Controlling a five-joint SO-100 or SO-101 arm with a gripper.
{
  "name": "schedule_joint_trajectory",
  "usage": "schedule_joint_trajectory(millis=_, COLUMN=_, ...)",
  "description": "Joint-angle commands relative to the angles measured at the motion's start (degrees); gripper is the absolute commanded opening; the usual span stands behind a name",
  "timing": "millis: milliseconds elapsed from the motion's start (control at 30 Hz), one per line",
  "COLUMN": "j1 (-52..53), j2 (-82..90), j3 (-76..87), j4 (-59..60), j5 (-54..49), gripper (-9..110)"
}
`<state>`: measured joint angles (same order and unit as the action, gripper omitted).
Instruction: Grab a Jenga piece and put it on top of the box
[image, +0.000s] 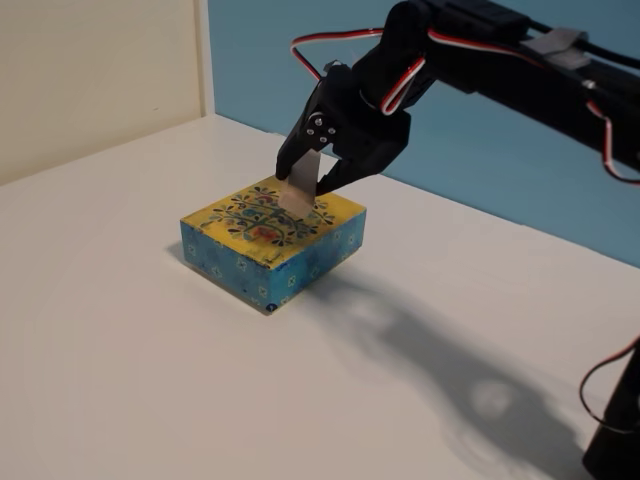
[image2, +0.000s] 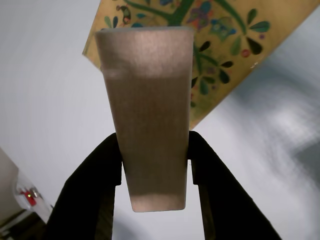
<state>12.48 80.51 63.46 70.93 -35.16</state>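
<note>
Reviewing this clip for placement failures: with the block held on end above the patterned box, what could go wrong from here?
1. The Jenga piece hangs nearly upright in the gripper, its lower end at the box top. Released like this, it may topple and could slide off.
2. In the wrist view the fingers clamp only the block's near part, so pressing down could pivot it in the grip.
3. Whether the block touches the lid cannot be told; pushing further may shove the box.

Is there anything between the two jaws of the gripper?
Yes: the Jenga piece, clamped by the gripper above the box, clearest in the wrist view.
</note>
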Motion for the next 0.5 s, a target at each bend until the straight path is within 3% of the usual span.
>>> schedule_joint_trajectory(millis=0, j1=-0.88, j2=-0.53, j3=-4.92, j4=1.49, j5=-0.53, gripper=0)
schedule_joint_trajectory(millis=467, j1=-1.41, j2=-9.23, j3=-13.45, j4=3.34, j5=-1.49, gripper=0)
